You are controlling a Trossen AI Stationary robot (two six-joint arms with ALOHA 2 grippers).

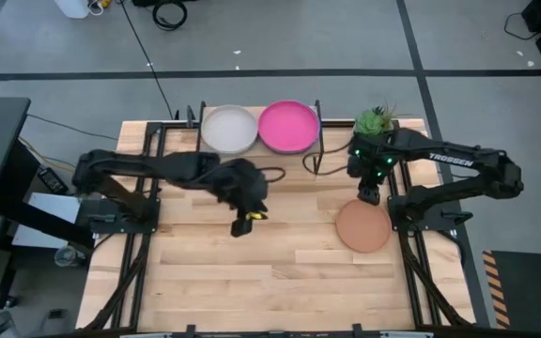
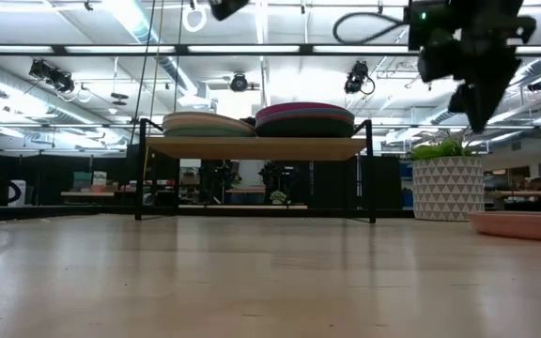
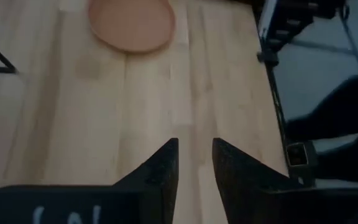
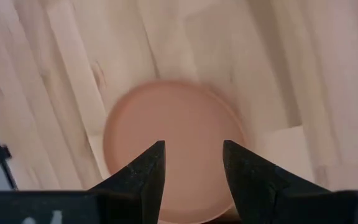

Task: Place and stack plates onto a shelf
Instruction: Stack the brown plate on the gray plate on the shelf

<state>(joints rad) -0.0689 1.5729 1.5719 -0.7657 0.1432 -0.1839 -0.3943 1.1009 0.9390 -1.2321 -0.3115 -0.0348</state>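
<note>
- Nearest us in the right wrist view, the right pincer (image 4: 192, 163) has its two dark fingers parted to a moderate gap with nothing between them; we see it touching nothing.
- Directly below that gap lies the tan plate (image 4: 169, 146), flat on the desk (image 4: 55, 56). In the high view the same plate (image 1: 363, 226) sits just in front of the right pincer (image 1: 369, 196), which hangs above its far rim.
- The left pincer (image 3: 195, 163) shows a narrow gap between its fingers and holds nothing; bare desk lies under it. In the high view it (image 1: 241, 225) hovers near the middle of the desk, well apart from the tan plate on its right.
- Behind both pincers stands the shelf (image 1: 319, 141) at the far edge of the desk. On it we see two stacks side by side: one topped by the cream-white plate (image 1: 228, 127), the other by the magenta plate (image 1: 288, 125).
- In the low view the shelf (image 2: 261, 147) carries both stacks on its board, the magenta-topped one (image 2: 304, 118) slightly taller; we cannot tell how many plates each holds.
- A potted plant (image 1: 375, 120) stands just beyond the right pincer, beside the shelf.
</note>
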